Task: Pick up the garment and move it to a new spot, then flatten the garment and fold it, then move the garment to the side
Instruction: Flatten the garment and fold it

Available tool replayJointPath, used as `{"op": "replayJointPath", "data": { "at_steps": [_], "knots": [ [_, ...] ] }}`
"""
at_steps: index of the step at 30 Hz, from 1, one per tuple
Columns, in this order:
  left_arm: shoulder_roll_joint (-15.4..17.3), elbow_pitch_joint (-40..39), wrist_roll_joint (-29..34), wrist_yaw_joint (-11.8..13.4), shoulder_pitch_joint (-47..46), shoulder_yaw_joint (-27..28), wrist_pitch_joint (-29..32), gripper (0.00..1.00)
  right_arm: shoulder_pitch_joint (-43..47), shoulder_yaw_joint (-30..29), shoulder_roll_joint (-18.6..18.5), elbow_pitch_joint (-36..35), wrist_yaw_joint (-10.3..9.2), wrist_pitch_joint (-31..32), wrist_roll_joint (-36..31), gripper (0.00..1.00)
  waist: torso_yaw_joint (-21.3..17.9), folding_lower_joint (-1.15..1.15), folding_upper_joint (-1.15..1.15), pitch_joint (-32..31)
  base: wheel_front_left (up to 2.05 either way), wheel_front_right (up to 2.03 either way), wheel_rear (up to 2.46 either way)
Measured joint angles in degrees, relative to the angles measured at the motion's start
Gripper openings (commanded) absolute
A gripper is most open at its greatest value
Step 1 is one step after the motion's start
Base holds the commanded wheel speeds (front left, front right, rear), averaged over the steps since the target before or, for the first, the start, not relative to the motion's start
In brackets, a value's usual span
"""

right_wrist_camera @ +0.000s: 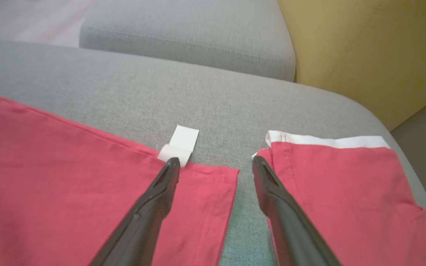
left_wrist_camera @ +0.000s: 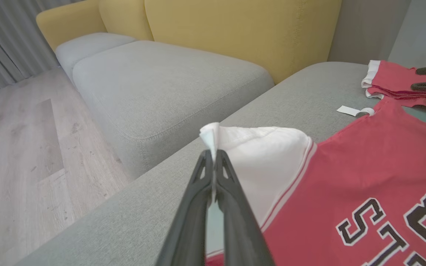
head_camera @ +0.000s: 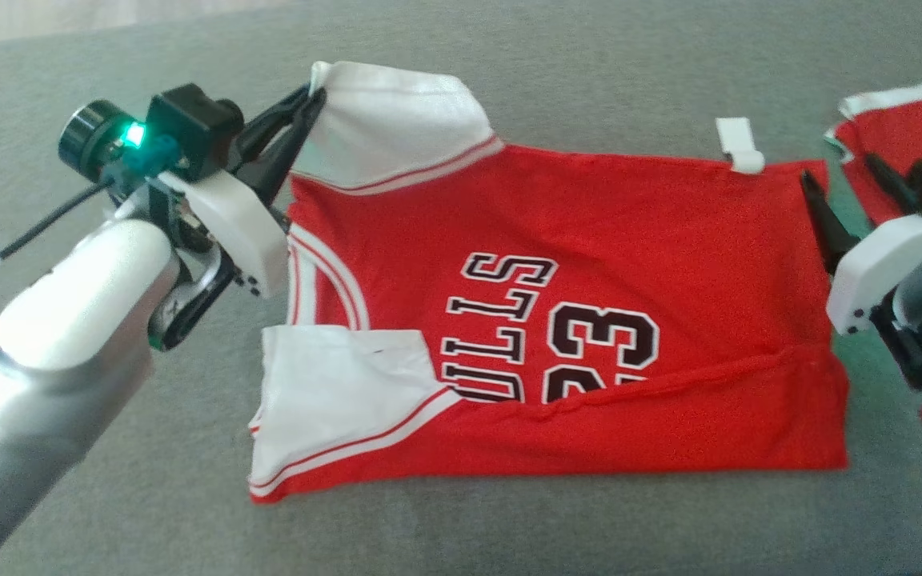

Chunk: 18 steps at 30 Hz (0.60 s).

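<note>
Garment: a red jersey (head_camera: 589,264) with white sleeves and black lettering is being shown spread out on the grey sofa seat (head_camera: 509,56), its near edge folded up over the lower part of the print.
Far sleeve: the white sleeve (head_camera: 397,120) at the jersey's far left corner is being lifted a little off the seat by its tip.
Left gripper: the left gripper (left_wrist_camera: 211,153) is being held clenched on that sleeve tip, fingers pressed together with white cloth pinched between them.
Right gripper: the right gripper (right_wrist_camera: 216,164) is being held released, fingers wide apart, over the jersey's far right corner. One fingertip is being shown just beside the tag and the other at the edge of the neighbouring piece. Nothing is being grasped.
Tag: a white tag (right_wrist_camera: 179,144) is being shown sticking out from the jersey's far edge onto the seat.
Neighbouring piece: a second red piece (right_wrist_camera: 338,184) with white trim is being shown on the seat just right of the jersey, a strip of seat between them.
Surroundings: a yellow backrest (left_wrist_camera: 235,29) and a pale wood floor (left_wrist_camera: 20,147) are being shown beyond the seat.
</note>
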Motion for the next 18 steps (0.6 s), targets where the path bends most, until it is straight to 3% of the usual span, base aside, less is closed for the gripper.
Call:
{"op": "replayJointPath", "data": {
  "at_steps": [6,18],
  "knots": [
    [2.9,-10.3,0.0,3.2,1.6,-0.3,2.1,0.00,-4.1,2.7,-3.5,8.8,-0.01,1.0,0.5,1.00,3.2,0.00,0.00,0.5,0.00,0.00,0.00],
    [4.9,-19.1,0.0,5.1,2.3,-1.2,5.5,0.00,-12.6,8.5,-5.8,21.2,-0.01,1.6,1.1,1.00,6.1,0.01,0.00,4.5,0.00,0.00,0.00]
  ]
}}
